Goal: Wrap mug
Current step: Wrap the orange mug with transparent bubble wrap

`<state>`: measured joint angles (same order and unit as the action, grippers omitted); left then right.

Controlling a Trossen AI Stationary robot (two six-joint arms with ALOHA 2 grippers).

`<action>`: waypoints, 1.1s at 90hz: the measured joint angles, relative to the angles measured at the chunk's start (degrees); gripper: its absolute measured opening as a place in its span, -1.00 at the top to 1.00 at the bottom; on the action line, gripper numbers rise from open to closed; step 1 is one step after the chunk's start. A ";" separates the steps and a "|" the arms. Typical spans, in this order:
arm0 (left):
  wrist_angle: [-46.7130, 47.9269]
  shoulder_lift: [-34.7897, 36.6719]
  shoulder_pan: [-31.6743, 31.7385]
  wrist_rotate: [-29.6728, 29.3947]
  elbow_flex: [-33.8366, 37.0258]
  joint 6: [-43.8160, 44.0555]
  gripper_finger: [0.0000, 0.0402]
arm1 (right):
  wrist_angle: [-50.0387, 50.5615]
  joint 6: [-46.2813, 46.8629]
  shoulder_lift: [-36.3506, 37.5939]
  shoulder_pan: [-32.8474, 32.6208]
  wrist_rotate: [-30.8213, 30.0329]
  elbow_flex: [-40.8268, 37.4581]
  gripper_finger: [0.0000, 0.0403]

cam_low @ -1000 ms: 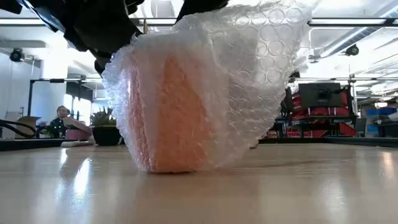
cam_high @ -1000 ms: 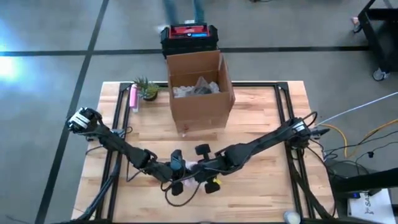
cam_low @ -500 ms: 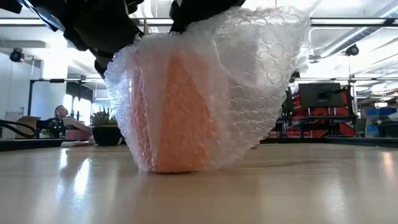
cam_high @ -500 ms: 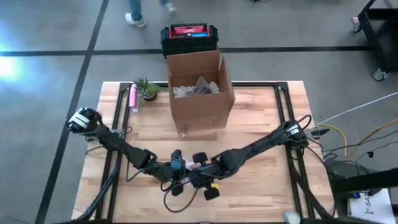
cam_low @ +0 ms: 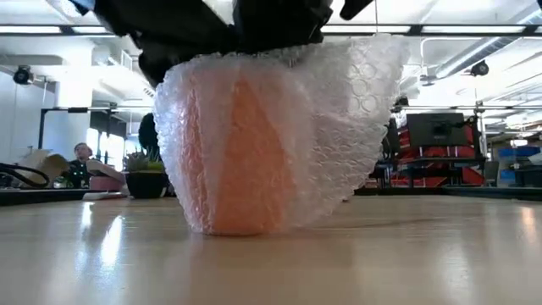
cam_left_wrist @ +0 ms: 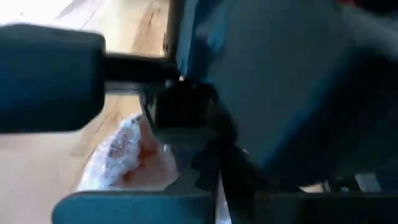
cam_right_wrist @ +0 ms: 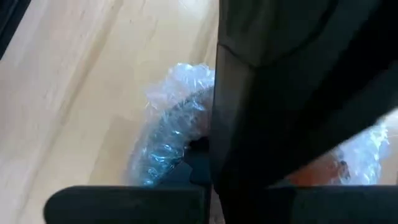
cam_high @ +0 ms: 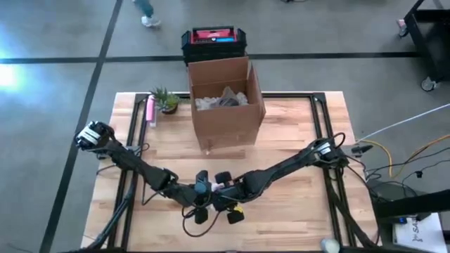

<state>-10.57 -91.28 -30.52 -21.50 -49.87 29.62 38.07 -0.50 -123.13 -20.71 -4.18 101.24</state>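
Grey workshop floor surrounds a pale wooden desk (cam_high: 295, 133) where two dark arms meet over a mug (cam_low: 246, 152) swaddled in bubble wrap (cam_low: 339, 127). Both pincers converge at the desk's near edge: the left pincer (cam_high: 204, 205) and the right pincer (cam_high: 226, 204) sit almost touching one another, directly above the bundle. Seen from desk level, the orange-pink mug stands upright on the wood, the clear wrap drawn up its sides and bunched at the top, just under the dark pincers. How wide either pincer stands cannot be told; their fingers are hidden by the arms and by the wrap. The right wrist camera catches a fold of wrap (cam_right_wrist: 168, 118) lying on the wood beside the arm. Well beyond the pincers, towards the far edge, an open cardboard box (cam_high: 223, 102) holds crumpled packing, with a small potted plant (cam_high: 166, 100) and a pink object (cam_high: 150, 111) off to its side. Behind the box sits a black-and-red case (cam_high: 214, 41) on the floor.
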 joint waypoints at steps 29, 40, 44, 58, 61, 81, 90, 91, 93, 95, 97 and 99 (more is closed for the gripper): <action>-0.54 -3.43 0.09 -0.48 0.37 0.58 1.00 | 9.10 -1.04 3.58 -0.48 -0.06 4.14 1.00; -0.12 -3.32 0.09 -0.52 0.40 0.39 1.00 | 14.03 0.04 5.53 -0.46 -0.07 5.12 1.00; -0.09 -3.31 0.09 -0.50 0.46 0.25 1.00 | 13.49 0.23 5.23 -0.35 0.04 4.80 1.00; 0.01 -3.33 0.11 -0.56 0.53 0.25 1.00 | 12.53 0.25 3.61 -0.28 0.13 3.62 1.00; -0.07 -3.34 0.11 -0.56 0.51 0.27 1.00 | 11.90 0.29 3.13 -0.28 0.15 3.51 1.00; 2.44 -2.61 0.12 0.28 -1.65 -0.06 1.00 | 8.42 -0.78 -0.21 -0.29 -0.11 3.51 1.00; 5.89 -0.79 0.03 1.39 -3.70 -1.10 1.00 | 7.34 -0.78 -0.33 -0.39 -0.11 3.48 1.00; 6.24 -0.56 0.02 1.39 -3.94 -1.15 1.00 | 7.22 -0.82 -0.34 -0.38 -0.13 3.48 1.00; 6.83 -0.08 0.00 1.39 -4.38 -1.26 1.00 | 7.02 -0.82 -0.35 -0.33 -0.14 3.47 1.00; 7.71 0.36 -0.04 1.35 -4.78 -1.30 1.00 | 6.72 -0.85 -0.36 -0.27 -0.16 3.42 1.00; 8.36 0.67 -0.04 1.34 -4.99 -1.30 1.00 | 6.31 -0.85 -0.45 -0.24 -0.29 3.36 1.00; 9.11 0.89 -0.06 1.30 -5.10 -1.32 1.00 | 5.73 -0.86 -0.61 -0.22 -0.41 3.35 1.00</action>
<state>-1.46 -90.39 -30.58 -20.21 -54.96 28.30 43.80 -1.36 -123.74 -20.93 -4.59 104.60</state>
